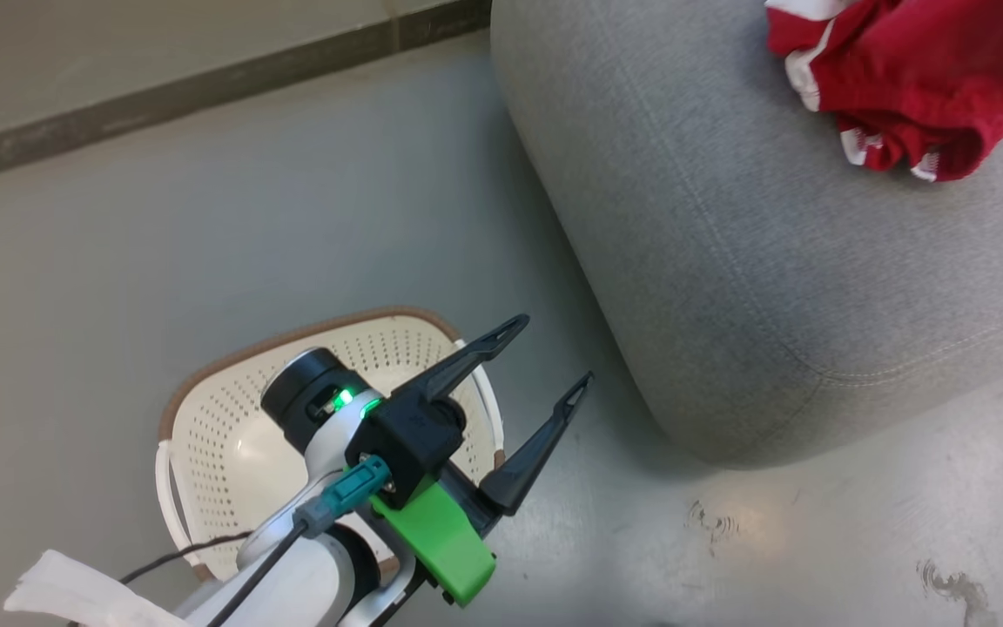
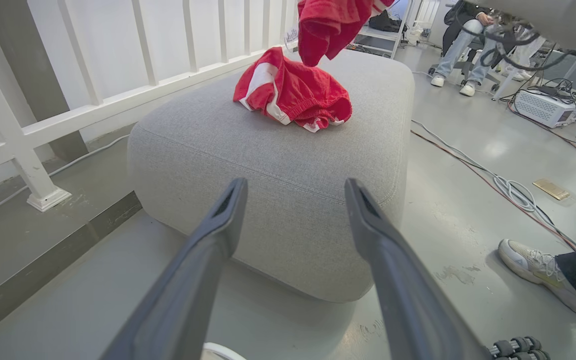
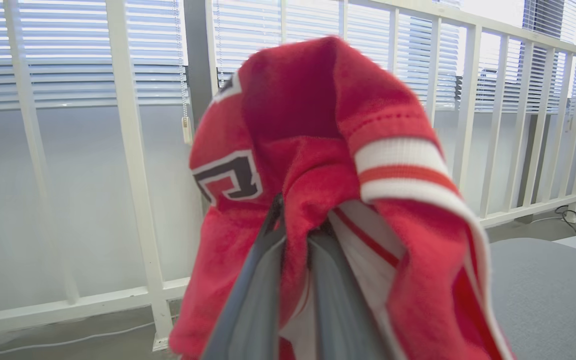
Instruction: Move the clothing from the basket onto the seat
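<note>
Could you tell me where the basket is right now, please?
In the head view the basket sits on the floor at lower left, beneath the left gripper, left of the seat.

The crumpled jersey [image 2: 293, 95] is red with white side panels and red-and-white striped hems. The seat [image 1: 728, 261] is plain grey weave. The hanging jersey [image 3: 318, 150] is also red, with a white-red-white band and dark, white-outlined lettering. The basket [image 1: 223, 435] is cream, dotted with perforations, with a brown rim. The left gripper [image 1: 555, 348] is black and its bracket [image 1: 440, 540] bright green.
</note>
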Controlling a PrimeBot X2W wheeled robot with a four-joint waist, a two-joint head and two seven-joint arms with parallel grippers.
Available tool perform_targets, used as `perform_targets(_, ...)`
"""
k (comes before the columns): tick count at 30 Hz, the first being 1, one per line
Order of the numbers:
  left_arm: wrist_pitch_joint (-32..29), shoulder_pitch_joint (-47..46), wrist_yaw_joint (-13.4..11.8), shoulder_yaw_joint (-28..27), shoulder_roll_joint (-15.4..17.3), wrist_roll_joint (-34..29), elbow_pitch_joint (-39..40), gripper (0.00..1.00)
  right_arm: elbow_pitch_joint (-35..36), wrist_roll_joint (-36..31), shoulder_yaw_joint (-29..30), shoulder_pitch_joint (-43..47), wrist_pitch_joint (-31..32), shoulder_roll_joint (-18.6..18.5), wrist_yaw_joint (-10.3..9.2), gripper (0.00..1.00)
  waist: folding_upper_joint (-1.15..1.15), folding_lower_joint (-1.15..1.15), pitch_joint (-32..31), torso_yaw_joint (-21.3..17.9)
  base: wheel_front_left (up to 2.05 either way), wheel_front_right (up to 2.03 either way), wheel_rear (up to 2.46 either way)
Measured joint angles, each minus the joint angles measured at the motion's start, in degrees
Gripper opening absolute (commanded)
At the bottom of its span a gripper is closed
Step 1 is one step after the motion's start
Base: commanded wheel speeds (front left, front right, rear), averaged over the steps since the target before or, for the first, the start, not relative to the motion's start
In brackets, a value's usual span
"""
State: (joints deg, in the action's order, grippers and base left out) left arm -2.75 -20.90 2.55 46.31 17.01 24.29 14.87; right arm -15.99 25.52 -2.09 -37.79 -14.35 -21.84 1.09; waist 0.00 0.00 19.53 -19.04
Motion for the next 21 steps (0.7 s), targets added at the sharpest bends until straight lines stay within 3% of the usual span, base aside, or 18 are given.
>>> perform_targets(10,-2.2,-3.8,1.0,0.7,0.0,-1.3,1.7,1.0,-8.1,1.8,3.3,-8.5,1.6,-3.9,0.14,0.0,0.0,0.0,6.1,2.5,0.0,0.0,0.0)
perform_targets(21,-3.7,-6.8,1.5,1.1,0.2,-1.9,2.4,1.0,-17.1,4.8,4.1,-10.4,3.8,-2.8,0.83,0.0,0.0,0.01,12.4,4.9,0.0,0.0,0.0)
